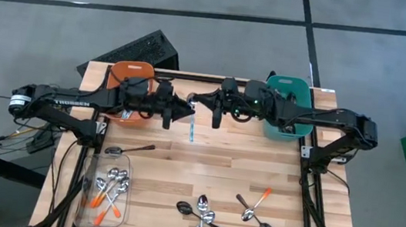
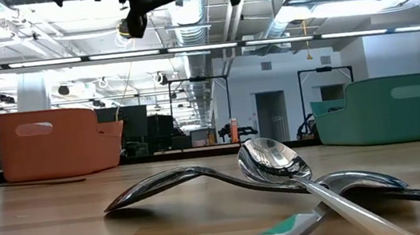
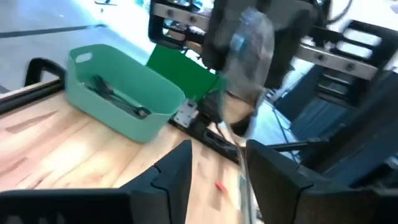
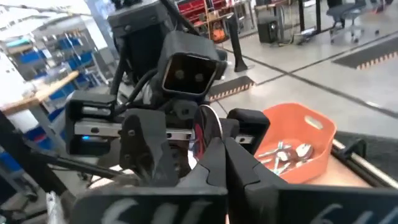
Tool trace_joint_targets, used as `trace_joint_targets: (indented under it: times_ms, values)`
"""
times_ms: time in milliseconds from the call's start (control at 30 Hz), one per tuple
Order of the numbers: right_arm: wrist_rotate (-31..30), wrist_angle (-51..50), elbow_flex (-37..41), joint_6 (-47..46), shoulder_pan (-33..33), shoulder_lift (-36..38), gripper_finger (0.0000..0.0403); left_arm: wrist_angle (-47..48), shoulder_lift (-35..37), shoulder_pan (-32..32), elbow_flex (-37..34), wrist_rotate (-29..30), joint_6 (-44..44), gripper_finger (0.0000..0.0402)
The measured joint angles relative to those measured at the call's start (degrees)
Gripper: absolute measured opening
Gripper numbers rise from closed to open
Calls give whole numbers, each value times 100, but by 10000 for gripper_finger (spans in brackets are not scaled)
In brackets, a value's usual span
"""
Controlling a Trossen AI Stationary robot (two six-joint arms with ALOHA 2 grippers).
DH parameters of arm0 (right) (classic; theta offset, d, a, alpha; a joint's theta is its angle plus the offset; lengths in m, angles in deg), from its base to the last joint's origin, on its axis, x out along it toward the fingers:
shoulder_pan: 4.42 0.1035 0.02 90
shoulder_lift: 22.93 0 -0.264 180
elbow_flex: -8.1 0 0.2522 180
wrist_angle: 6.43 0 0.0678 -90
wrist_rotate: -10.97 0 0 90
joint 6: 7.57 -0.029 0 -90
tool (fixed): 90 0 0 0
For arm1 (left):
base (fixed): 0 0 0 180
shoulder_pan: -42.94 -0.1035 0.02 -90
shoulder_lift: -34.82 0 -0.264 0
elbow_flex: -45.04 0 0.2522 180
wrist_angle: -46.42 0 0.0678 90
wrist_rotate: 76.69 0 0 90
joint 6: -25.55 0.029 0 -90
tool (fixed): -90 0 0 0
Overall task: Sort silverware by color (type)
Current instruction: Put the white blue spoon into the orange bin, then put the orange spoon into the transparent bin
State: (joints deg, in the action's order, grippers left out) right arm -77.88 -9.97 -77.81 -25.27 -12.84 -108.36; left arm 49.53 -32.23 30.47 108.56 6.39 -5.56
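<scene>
Above the far middle of the table, the two grippers meet tip to tip. The left gripper points toward the right gripper, and a spoon with a light-blue handle hangs down between them. In the right wrist view, the right gripper's fingers are closed against the spoon's shiny bowl. In the left wrist view, the left gripper's fingers stand apart, with a thin handle running up through the gap; whether they touch it cannot be told.

Just behind the left arm sits an orange bin holding several silver spoons. Behind the right arm sits a teal bin with dark utensils inside.

Nearer the front, a dark spoon lies alone on the wood. Below it, a clear tray holds spoons with orange handles. At the front middle, a loose cluster of spoons lies in a heap, some silver, one dark, one orange-handled, one blue-handled. To the right, two more spoons lie crossed, one with an orange handle.
</scene>
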Motion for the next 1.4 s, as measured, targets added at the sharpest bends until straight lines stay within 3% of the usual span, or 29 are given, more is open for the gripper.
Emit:
trace_joint_targets:
  times_ms: [133,300,433,533,667,833,1167,1400]
  values:
    - [-2,45,0,36,-61,2,5,-6,1,-109,2,11,-11,105]
    - [-4,34,0,41,-198,0,9,30,1,-288,3,-166,-107,17]
    - [24,-48,0,8,-348,0,50,324,123,-542,4,-251,-176,3]
    - [42,-96,0,-16,-539,11,91,1344,446,-875,4,20,-178,1]
    - [76,-342,-2,-448,-846,15,138,3331,1014,-1539,4,839,-267,0]
    - [336,-679,-1,-583,-1127,-10,172,5046,1360,-2516,0,1511,-416,0]
    - [365,-711,0,-391,-1314,-13,177,5963,959,-3752,-4,1646,-633,6]
    - [365,-1051,1,-492,-1290,-13,178,6121,821,-3829,-4,1945,-628,69]
